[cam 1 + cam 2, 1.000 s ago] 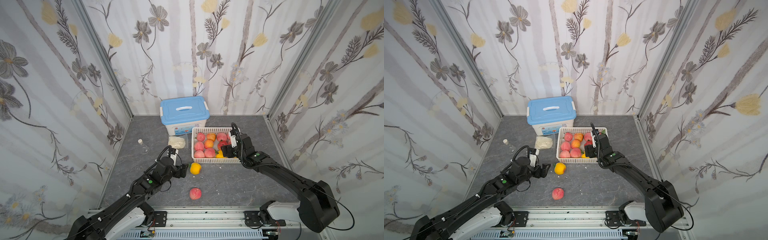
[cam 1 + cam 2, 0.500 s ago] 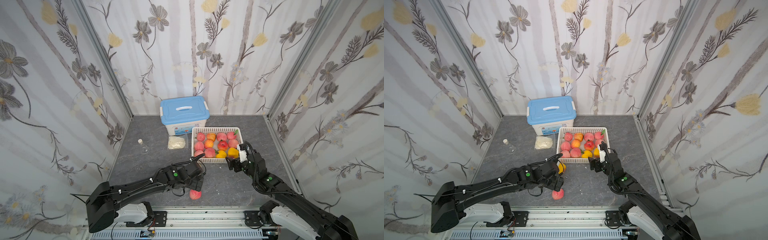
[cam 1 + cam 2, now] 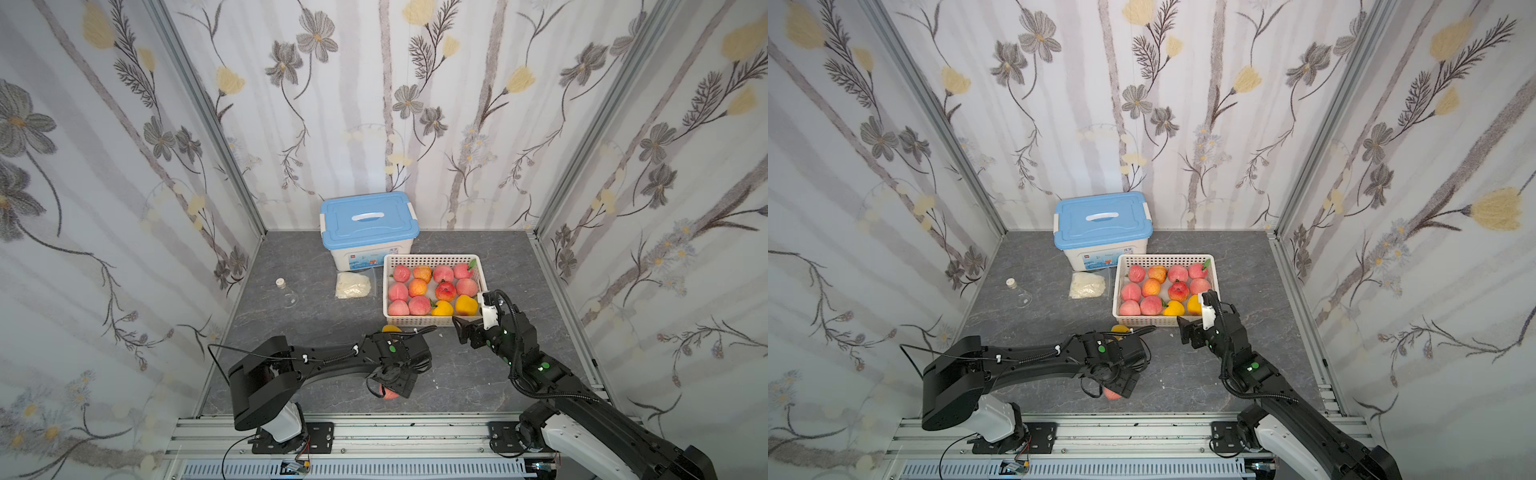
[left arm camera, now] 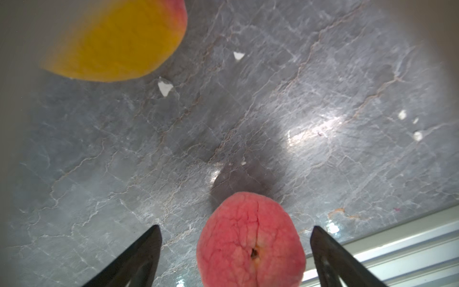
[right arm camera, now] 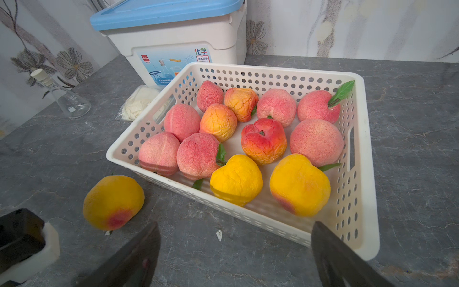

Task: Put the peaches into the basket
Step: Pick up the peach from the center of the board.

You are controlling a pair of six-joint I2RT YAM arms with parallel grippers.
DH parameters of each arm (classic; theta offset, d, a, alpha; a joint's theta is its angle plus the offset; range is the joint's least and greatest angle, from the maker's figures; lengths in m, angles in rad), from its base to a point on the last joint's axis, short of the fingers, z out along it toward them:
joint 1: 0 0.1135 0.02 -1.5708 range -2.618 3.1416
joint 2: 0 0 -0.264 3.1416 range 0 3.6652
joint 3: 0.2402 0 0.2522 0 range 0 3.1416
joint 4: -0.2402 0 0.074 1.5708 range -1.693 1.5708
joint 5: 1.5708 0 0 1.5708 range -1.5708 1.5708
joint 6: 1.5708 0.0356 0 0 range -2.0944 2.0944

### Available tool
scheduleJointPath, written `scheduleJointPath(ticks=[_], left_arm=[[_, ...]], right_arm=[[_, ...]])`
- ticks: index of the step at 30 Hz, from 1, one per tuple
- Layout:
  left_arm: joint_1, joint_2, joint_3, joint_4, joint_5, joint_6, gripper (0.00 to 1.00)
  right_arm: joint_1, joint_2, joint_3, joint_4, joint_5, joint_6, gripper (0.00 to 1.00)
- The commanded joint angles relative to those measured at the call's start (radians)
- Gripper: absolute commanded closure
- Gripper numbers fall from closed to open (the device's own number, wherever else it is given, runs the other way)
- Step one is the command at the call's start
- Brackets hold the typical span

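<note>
Tabletop (image 3: 316, 324): grey and marble-veined, it is carrying everything listed here, taken from left to right as seen in both top views.
Glass flask (image 3: 286, 293): it is standing upright near the left wall, well apart from the fruit.
Small whitish bag (image 3: 353, 285): it is lying flat between the flask and the basket, just in front of the storage box.
Storage box (image 3: 368, 224): white with a blue handled lid, it is sitting closed against the back wall.
Left gripper (image 4: 234, 227): it is hovering low near the front edge, its fingers (image 4: 139, 256) spread wide on either side of a pink peach and not touching it.
Pink peach (image 4: 250, 243): it is resting on the tabletop between those fingers, with a gap showing on each side.
Yellow peach (image 5: 113, 202): it is lying loose on the tabletop, just outside the basket's near left corner.
Basket (image 3: 432, 257): it is sitting right of centre, close beside the storage box.
Peaches in the basket (image 5: 264, 140): twelve are lying inside, pink, orange and yellow, in three rows of four.
Right gripper (image 5: 235, 225): it is hanging over the basket's near wall, its fingers (image 5: 332, 258) wide apart and holding nothing.
</note>
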Motion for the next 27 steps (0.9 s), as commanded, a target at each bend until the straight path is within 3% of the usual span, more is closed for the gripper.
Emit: scheduleJointPath(ticks=[1,4,14,19,27], left_arm=[[-0.007,0.014,0.005,-0.030,0.002,-0.025,0.09],[-0.013,0.016,-0.002,-0.030,0.003,-0.033,0.13],[-0.039,0.015,-0.007,-0.026,0.005,-0.050,0.45],[-0.026,-0.030,-0.003,-0.015,-0.029,-0.053,0.52],[0.139,-0.137,0.048,0.010,-0.038,0.066,0.53]], right_arm=[[0.004,0.004,0.008,0.048,-0.016,-0.002,0.06],[0.005,0.001,0.009,0.049,-0.021,-0.003,0.06],[0.008,-0.001,0.008,0.052,-0.016,-0.005,0.06],[0.008,-0.015,0.008,0.041,-0.044,-0.007,0.06],[0.014,-0.150,-0.050,0.045,-0.344,-0.022,0.06]])
